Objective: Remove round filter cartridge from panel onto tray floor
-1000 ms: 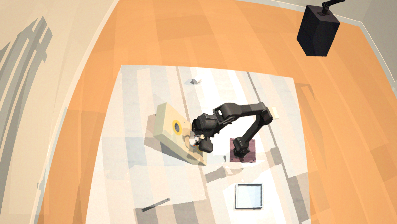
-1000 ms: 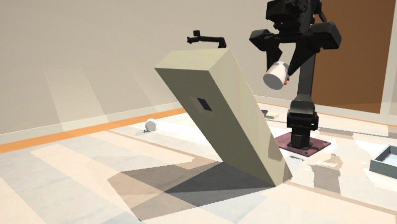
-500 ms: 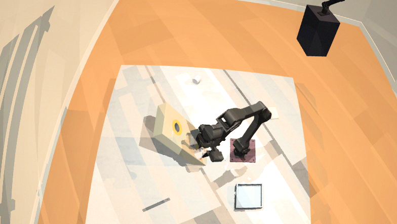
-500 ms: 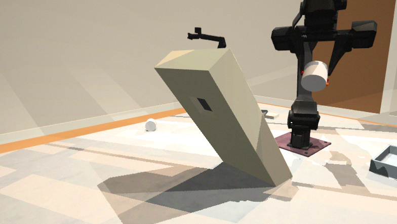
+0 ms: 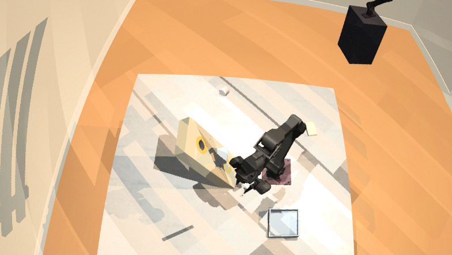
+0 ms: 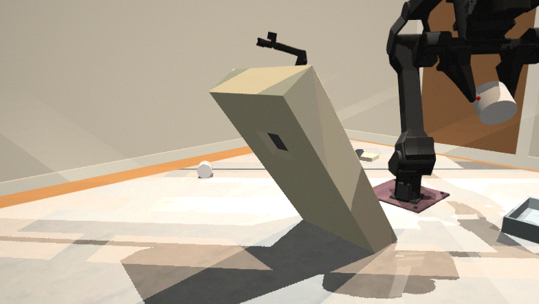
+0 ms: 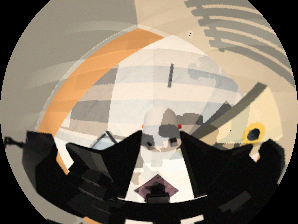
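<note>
The filter cartridge [image 5: 241, 190] [image 6: 496, 109] [image 7: 161, 117] is a white cylinder, held tilted in the air, clear of the panel. My gripper [image 5: 238, 191] [image 6: 494, 96] [image 7: 160, 133] is shut on it, one finger on each side. In the wrist view two dark slots show on its near end. The service panel [image 5: 183, 136] [image 6: 260, 117] [image 7: 270, 107] is a leaning cream block. Its round socket with a yellow ring [image 5: 206, 147] [image 7: 260, 131] shows a dark, empty hole. The square grey tray [image 5: 268, 223] [image 6: 518, 228] stands apart from the gripper; nothing shows inside it.
A second yellow ring shows low on the panel face, partly hidden. Another white cylinder [image 5: 223, 91] [image 6: 204, 169] lies at the back, a pale yellow block [image 5: 311, 128] [image 6: 368, 156] behind the arm. A dark strip [image 5: 177, 233] [image 7: 171, 75] lies on the ground. A black pedestal [image 5: 362, 37] stands far off.
</note>
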`<state>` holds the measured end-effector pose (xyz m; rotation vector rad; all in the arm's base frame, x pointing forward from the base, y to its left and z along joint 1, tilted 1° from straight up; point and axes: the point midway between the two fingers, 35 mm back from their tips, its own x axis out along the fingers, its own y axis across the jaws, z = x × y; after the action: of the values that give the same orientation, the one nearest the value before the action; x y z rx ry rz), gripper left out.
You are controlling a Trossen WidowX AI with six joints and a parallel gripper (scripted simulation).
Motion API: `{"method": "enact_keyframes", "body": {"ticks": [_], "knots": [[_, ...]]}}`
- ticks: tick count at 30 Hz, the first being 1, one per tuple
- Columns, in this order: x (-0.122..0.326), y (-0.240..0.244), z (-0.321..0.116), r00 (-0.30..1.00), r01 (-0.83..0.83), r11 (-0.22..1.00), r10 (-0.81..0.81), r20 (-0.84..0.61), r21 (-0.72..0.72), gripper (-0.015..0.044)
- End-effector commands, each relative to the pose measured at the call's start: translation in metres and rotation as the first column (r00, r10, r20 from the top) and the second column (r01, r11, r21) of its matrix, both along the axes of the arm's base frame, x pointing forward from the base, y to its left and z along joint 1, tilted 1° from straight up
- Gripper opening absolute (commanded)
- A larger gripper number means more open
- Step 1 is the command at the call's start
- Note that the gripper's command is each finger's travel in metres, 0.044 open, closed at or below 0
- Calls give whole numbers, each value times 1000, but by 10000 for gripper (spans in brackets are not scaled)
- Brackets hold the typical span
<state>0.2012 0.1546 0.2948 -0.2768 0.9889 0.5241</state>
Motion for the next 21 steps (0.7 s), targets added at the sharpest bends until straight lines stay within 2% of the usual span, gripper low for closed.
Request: {"method": "enact_keyframes", "body": {"ticks": [1, 10, 21], "knots": [[-12, 18, 1, 993, -116, 993, 116, 6, 1, 0], [-43, 50, 2, 938, -346, 938, 346, 17, 0, 0], [-57, 64, -9, 909, -416, 909, 416, 19, 0, 0]]}}
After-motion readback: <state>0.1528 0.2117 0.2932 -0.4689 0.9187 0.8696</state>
